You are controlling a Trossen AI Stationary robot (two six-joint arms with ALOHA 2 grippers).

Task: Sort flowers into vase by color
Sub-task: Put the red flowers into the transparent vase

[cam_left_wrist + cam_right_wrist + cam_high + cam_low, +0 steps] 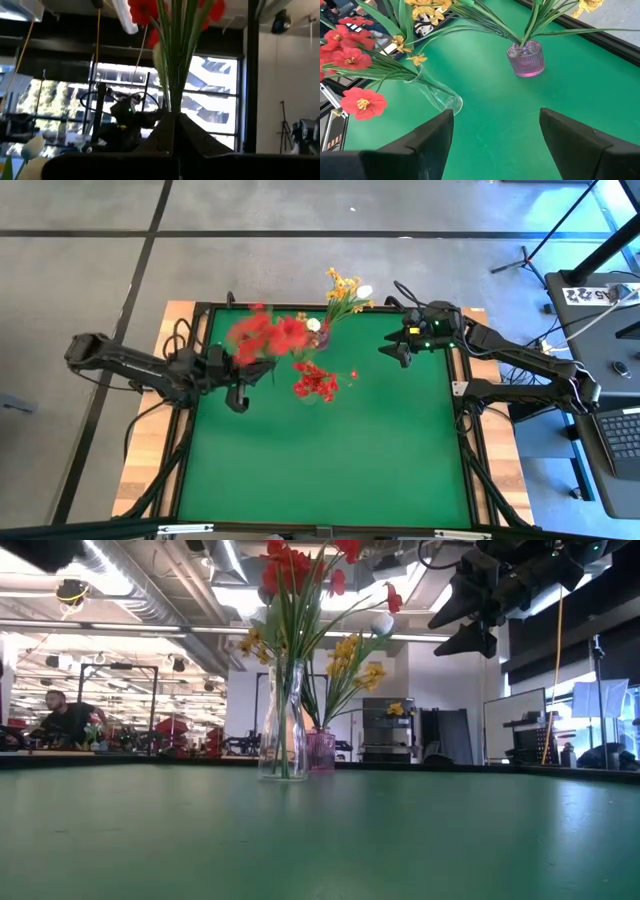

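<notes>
My left gripper (255,368) is over the table's left part, shut on a bushy red spray (265,335); its green stems and red blooms (145,10) rise ahead in the left wrist view. A clear glass vase (436,96) with red flowers (316,385) stands on the green mat, also seen in the low view (283,730). A small purple vase (526,59) behind it holds yellow-orange sprays (345,290) and white buds (363,291). My right gripper (392,350) hangs open and empty above the mat's far right (495,140). My left gripper pinches the red spray's bundled green stems (173,107) between its two fingers (200,137). The fingers come level from the table's left and lie across the stems. The spray stands roughly upright, blooms above the fingers, clear of the table.
The green mat (330,460) has bare room in its near half. A black frame (462,410) edges the table. Cables and stands lie beyond the right edge. A person (62,720) sits far off in the room behind.
</notes>
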